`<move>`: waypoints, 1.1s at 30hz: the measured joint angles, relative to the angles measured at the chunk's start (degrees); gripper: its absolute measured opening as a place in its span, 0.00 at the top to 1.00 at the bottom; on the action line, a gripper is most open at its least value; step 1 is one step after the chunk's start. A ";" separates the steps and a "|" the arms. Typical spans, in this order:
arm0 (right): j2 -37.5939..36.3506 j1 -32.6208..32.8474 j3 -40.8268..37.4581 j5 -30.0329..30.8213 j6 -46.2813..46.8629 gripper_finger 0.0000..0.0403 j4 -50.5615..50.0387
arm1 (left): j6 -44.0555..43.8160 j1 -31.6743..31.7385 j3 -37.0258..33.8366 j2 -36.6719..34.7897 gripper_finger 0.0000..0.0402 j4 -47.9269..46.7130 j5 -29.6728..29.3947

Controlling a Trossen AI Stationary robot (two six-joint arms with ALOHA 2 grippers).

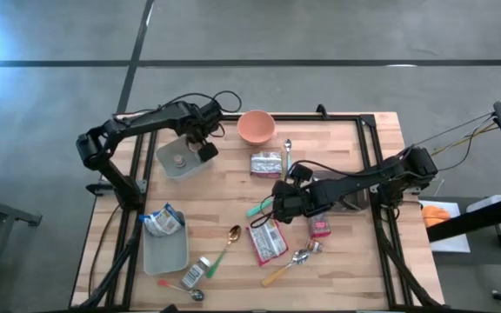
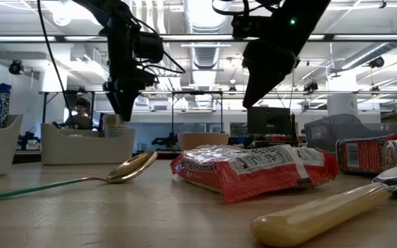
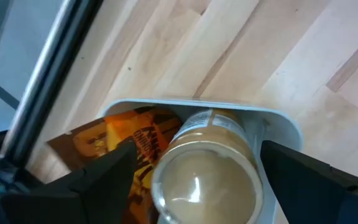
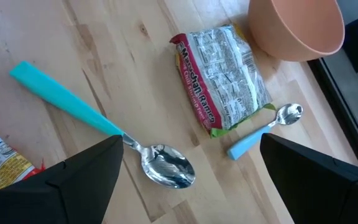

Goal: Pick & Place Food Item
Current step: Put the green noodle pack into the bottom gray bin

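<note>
Left tool (image 3: 191, 171) wide open, empty, directly above jar (image 3: 207, 174) in grey bin (image 3: 278, 119).

It looked like a robotics lab in an industrial hall: exposed ceiling ducts (image 2: 205, 52), strip lights, a concrete floor (image 1: 320, 30), a person at a desk (image 2: 81, 114) behind the butcher-block workbench (image 1: 224, 213).

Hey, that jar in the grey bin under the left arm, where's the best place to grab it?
Probably around the jar sides just below its lid, coming straight down. It stands upright in the bin, and the left gripper is open, one finger either side.
</note>
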 joint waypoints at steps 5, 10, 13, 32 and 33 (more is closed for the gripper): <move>0.00 -2.09 0.00 0.00 -0.17 0.07 -0.02 | 0.05 0.00 3.19 -0.11 0.14 -3.64 -0.38; -0.02 -5.21 0.00 -0.02 -0.20 0.07 -0.55 | -0.02 -0.38 4.83 -3.94 0.14 -5.16 -0.38; -0.27 -7.55 -0.09 -0.02 -0.21 0.07 -1.66 | -0.65 -0.73 4.64 -9.32 0.14 -5.14 -0.36; -2.71 -27.32 -12.13 -26.68 4.11 0.07 19.80 | -17.89 -20.44 -10.55 -33.46 0.14 2.96 -4.73; -2.71 -27.96 -13.05 -27.16 5.66 0.07 20.55 | -17.89 -21.04 -11.23 -33.47 0.14 2.98 -5.51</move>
